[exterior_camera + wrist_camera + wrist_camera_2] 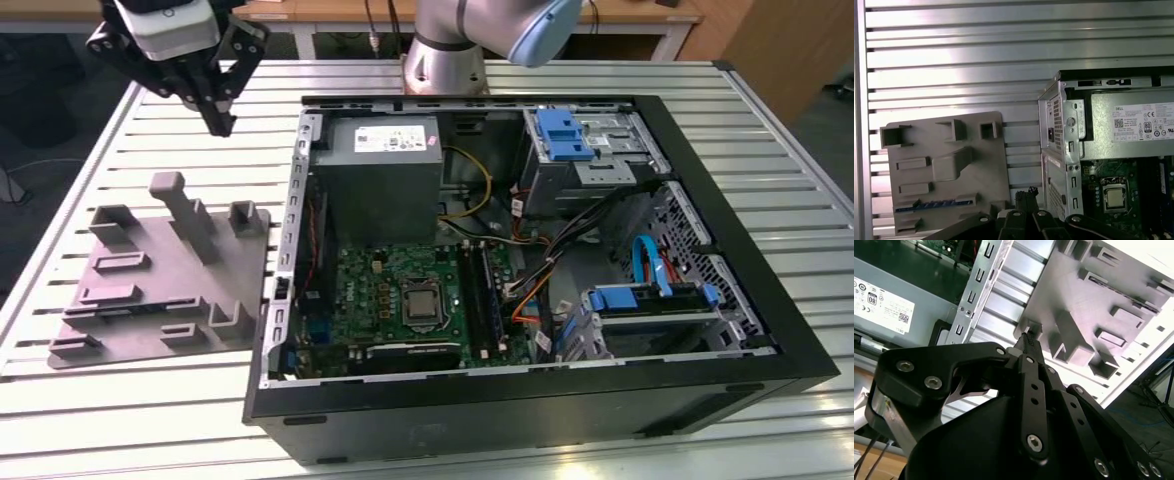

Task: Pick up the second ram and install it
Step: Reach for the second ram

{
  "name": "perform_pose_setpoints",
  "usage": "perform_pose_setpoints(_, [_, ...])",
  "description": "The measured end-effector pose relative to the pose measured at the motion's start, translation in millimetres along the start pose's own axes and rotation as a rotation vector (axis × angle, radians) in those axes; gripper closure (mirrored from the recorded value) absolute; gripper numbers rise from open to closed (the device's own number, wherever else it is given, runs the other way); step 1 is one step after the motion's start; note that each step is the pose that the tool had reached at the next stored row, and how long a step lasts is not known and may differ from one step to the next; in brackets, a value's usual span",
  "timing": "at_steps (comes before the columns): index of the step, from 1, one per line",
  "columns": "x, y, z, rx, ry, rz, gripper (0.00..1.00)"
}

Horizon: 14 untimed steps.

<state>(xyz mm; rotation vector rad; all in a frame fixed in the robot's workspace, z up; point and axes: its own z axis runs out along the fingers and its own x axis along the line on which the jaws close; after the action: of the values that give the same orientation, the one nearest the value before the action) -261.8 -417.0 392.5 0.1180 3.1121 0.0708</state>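
Spanning the whole scene, a slatted metal surface (134,410) is seen, on which an open computer case (534,425) has been laid on its side. The side panel is off, presumably so that the board faces upward and can be reached from above. Inside the case, a grey power supply (380,170) is mounted, and the green motherboard (380,290) with its long black slots (477,290) lies exposed; whether a stick is already seated there cannot be told. On the exterior view's left of the case, a grey fixture plate (147,290) with upright blocks is set close alongside, which keeps the parts within short reach of the board. The jaws are held raised over the surface near the plate's side that faces the case, and are seen in both wrist views brought together at the tips, with nothing pinched between them. The second ram (934,204) is seen in the first wrist view as a thin strip with bluish marks. It is stood on edge in a groove of the plate, at the end away from the power supply. It is probably kept that way so that its flat faces can be clamped from above. It is not touched by the jaws.
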Motion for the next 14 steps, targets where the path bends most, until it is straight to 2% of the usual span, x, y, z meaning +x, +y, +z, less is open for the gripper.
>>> perform_pose_setpoints(14, [11.5, -2.4, 0.4, 0.0002, 0.0000, 0.000, 0.89])
